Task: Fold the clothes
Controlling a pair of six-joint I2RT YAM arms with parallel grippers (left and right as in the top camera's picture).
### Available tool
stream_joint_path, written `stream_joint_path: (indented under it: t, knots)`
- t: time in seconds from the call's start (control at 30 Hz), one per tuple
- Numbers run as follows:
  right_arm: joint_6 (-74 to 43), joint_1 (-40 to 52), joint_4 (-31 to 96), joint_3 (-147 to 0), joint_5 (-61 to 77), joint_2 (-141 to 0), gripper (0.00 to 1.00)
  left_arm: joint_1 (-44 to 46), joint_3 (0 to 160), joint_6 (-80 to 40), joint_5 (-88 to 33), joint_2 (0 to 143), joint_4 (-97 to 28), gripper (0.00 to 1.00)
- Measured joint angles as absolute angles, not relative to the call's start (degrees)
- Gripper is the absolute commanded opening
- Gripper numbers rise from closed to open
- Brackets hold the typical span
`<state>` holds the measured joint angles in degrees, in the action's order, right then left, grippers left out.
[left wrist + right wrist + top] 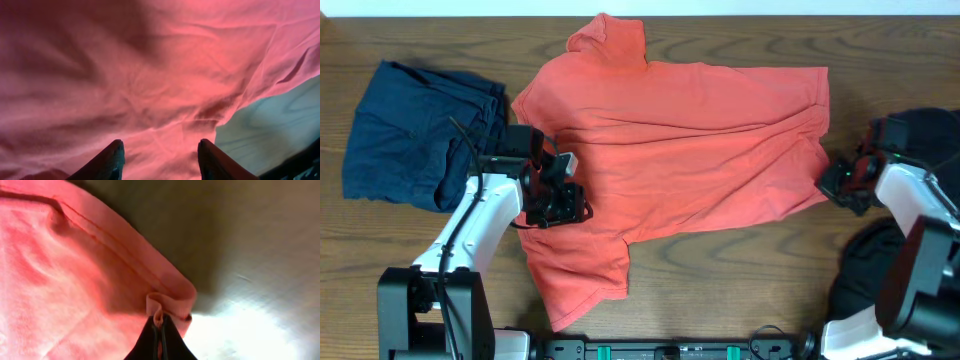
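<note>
Jaws are being squeezed on the shirt (690,140) by the right gripper (159,327) (left gripper (161,150) part open); slow, even pulling is being needed.

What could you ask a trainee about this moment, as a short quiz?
1. True or false: the right tool is pinched shut on the hem of the red shirt.
2. Where does the navy garment lie? A: on top of the shirt. B: beside the shirt. C: in the right tool.
3. Fill in: the left tool hovers over the shirt with its fingers ____ (open or shut).

Key: 1 true; 2 B; 3 open.
</note>
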<state>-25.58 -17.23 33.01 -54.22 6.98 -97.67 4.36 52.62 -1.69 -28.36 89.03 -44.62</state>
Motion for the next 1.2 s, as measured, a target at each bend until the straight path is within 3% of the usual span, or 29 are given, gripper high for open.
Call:
stream_joint_path:
  t: [0.37, 0.57, 0.67, 0.8, 0.83, 1.0, 1.1, 1.2]
  knots:
    - [-22.7, -19.38, 41.95, -54.26, 8.93, -79.64, 0.01, 4.36, 52.62, -1.72, -27.44, 89.03, -49.54, 0.5]
    - [-21.82, -19.38, 42.39, -54.26, 9.78, -77.76, 0.01, 4.36, 50.41, -2.66, -22.33, 89.03, -49.65, 0.5]
    - [-21.71, -19.38, 43.09, -54.26, 9.54, -77.76, 0.01, 4.36, 48.95, -6.57, -17.39, 89.03, -49.56, 0.56]
    - [-21.89, -19.38, 45.34, -54.26, 8.34, -78.56, 0.03, 4.12, 47.59, -13.72, -11.22, 89.03, -46.65, 0.55]
    - [-21.91, -19.38, 45.67, -54.26, 8.14, -78.89, 0.03, 3.84, 47.24, -15.27, -10.44, 89.06, -45.36, 0.52]
    - [-22.13, -19.38, 47.77, -54.26, 5.72, -79.83, 0.01, 1.56, 44.75, -21.52, -8.1, 90.39, -41.19, 0.13]
    - [-23.59, -19.38, 51.09, -54.26, 1.85, -79.88, 0.01, -0.62, 44.16, -24.05, -8.58, 91.57, -41.39, 0.06]
    - [-25.02, -19.38, 54.68, -54.26, -1.3, -79.9, 0.01, -3.07, 44.66, -25.28, -10.37, 92.31, -42.13, 0.06]
